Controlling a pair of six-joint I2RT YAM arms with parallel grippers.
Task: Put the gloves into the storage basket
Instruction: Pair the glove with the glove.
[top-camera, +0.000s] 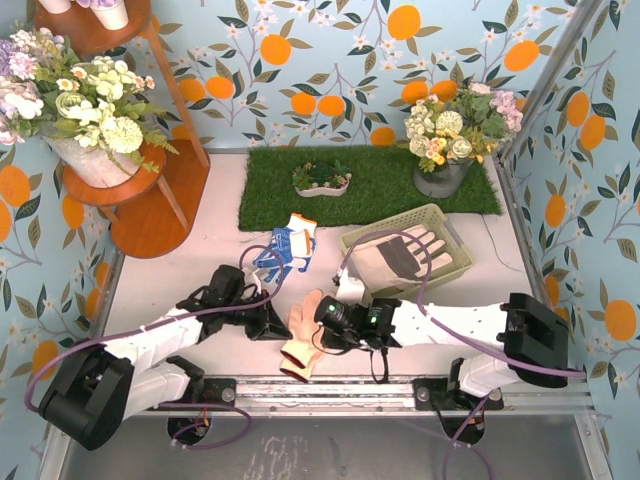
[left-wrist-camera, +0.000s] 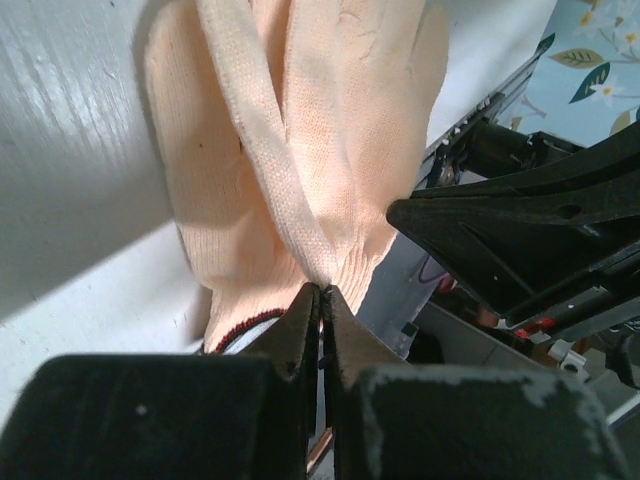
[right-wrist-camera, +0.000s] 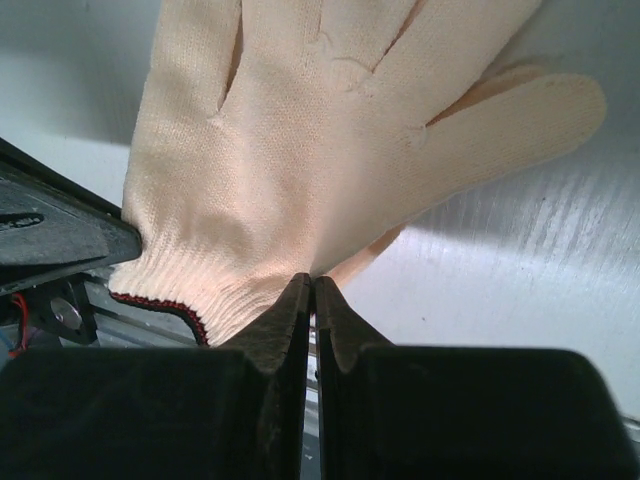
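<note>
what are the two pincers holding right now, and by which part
Both the left pincer and the right pincer pinch the peach glove at its ribbed cuff end.

The top external camera sits above and behind the arm bases, which lie along the bottom of its frame, and looks down over the whole desk (top-camera: 200, 250). Each wrist camera looks along its own fingers, past the left gripper (left-wrist-camera: 321, 292) or the right gripper (right-wrist-camera: 311, 285), from very close. All three views share the peach-tan glove (top-camera: 302, 338) (left-wrist-camera: 300, 130) (right-wrist-camera: 330, 140).

A peach-tan glove (top-camera: 302, 338), a blue-and-white glove (top-camera: 288, 248), a pale green basket (top-camera: 462, 252).
</note>
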